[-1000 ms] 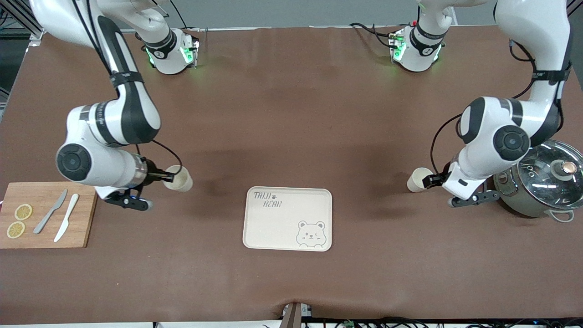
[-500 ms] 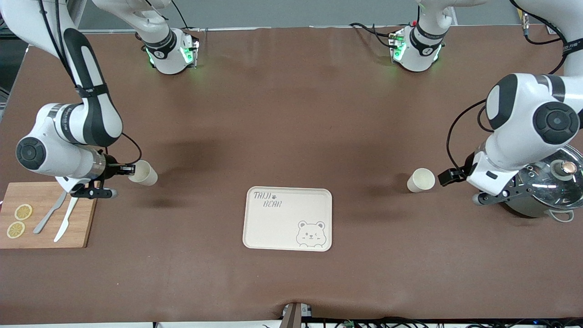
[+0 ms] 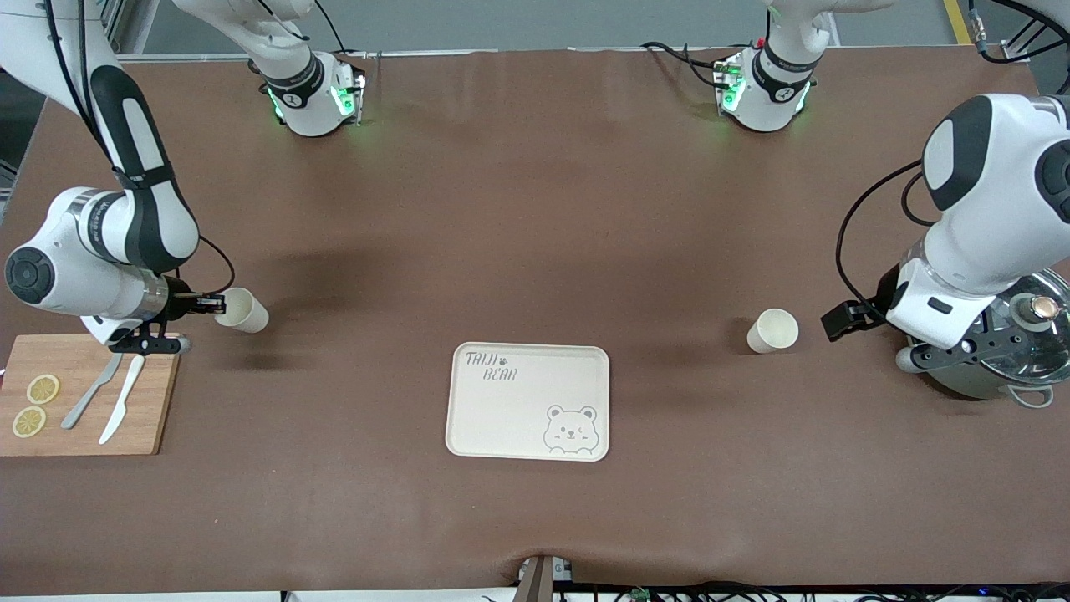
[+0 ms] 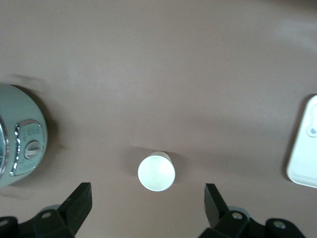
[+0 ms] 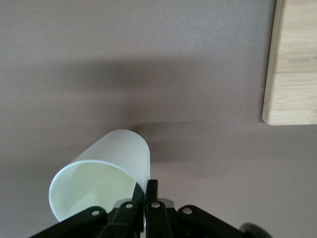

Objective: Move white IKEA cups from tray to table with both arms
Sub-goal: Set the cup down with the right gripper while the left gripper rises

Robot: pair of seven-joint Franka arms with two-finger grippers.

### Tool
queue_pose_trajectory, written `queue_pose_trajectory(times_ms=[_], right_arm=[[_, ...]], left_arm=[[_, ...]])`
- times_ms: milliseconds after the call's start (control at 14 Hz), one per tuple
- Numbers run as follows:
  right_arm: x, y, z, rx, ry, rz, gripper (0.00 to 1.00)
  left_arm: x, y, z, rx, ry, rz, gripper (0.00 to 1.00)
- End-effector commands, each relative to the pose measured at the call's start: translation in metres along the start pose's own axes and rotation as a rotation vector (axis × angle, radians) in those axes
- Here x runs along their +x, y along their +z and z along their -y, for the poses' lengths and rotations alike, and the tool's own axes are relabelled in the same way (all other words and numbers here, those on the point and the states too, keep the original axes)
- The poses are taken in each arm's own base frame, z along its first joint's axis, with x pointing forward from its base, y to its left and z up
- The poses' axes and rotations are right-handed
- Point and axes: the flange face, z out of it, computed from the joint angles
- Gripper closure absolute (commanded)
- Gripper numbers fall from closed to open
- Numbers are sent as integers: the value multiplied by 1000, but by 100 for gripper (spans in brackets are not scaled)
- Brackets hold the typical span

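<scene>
- My right hand (image 3: 209,306) pinches the rim of one white cup (image 3: 242,310) over the desk (image 3: 535,209), beside the cutting board (image 3: 84,393); lowered tilted, it may topple.
- My left hand (image 4: 147,208), fingers apart, has released the other cup (image 3: 772,330), upright near the pot (image 3: 995,343); the tray (image 3: 527,401) stands empty.

I am operating in a robotics lab, not a kitchen: two white arms (image 3: 125,226) on green-lit bases (image 3: 313,100) are bolted along one edge of a table (image 3: 535,251) covered in brown sheet. Loose cables (image 3: 669,594) trail along the opposite edge, and the kitchen props, a cutting board (image 3: 84,393) and a lidded pot (image 3: 1003,343), sit at its two ends.
</scene>
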Motion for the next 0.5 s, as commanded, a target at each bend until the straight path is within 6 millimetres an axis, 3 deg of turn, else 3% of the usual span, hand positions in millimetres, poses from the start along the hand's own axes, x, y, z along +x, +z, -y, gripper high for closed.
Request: queue_pose_trajectory(times_ms=[0,71,143,214,429], right_arm=[[1,20,-9,-11,-7,11,100],[1,21,-12,-10,-2,12,98],[2,18,-12,-11,-1,9,57],[3,12,-12,-10,5,8,1],[15,-30,-5,1,-11,62,0]], left_arm=[[-9,-20,1,-17,-10,10,0],[-11,-23,1,-15,-7,13,0],[-13,-29,2,-14,-9,11,0],[-14,-31,3,-14,-9,9,0],[-24,-42,2,-1,-3,35,0]])
